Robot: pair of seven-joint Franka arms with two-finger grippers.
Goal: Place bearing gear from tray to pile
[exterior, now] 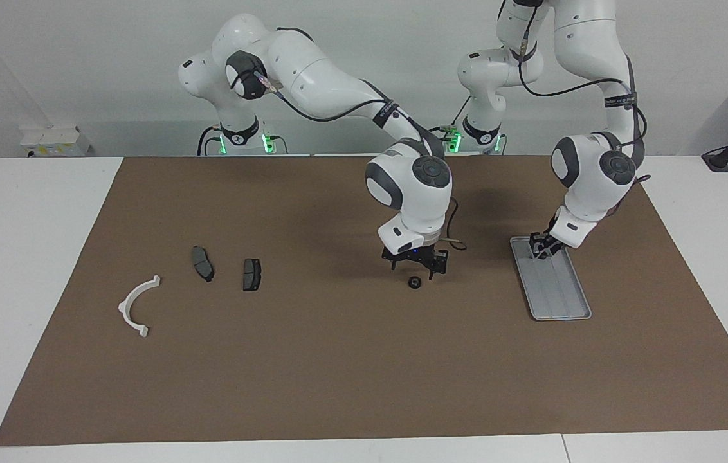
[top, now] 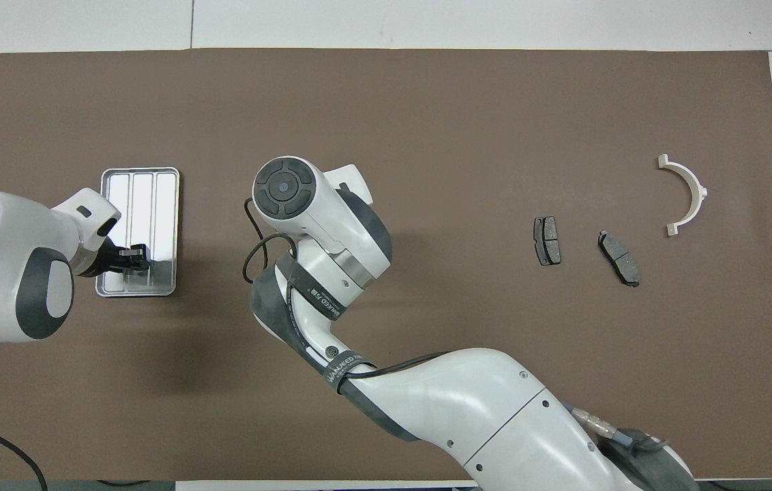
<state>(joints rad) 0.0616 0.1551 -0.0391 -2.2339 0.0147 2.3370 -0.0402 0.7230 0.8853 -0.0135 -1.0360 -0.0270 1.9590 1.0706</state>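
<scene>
The bearing gear [exterior: 414, 282], a small black ring, lies on the brown mat [exterior: 338, 360] between the tray and the pile, closer to the tray. My right gripper [exterior: 415, 270] hangs open just above it, one finger to each side. In the overhead view the right hand hides the gear. The silver tray [exterior: 560, 296] [top: 144, 198] lies toward the left arm's end and holds no part. My left gripper [exterior: 541, 249] [top: 132, 260] is low over the tray's end nearer to the robots. The pile is two dark pads [exterior: 202, 263] [exterior: 251, 274] and a white half-ring [exterior: 137, 305].
The pile lies toward the right arm's end of the mat; in the overhead view its pads [top: 547, 240] [top: 619, 257] and white half-ring [top: 686, 194] show plainly. White table [exterior: 29, 270] borders the mat at both ends.
</scene>
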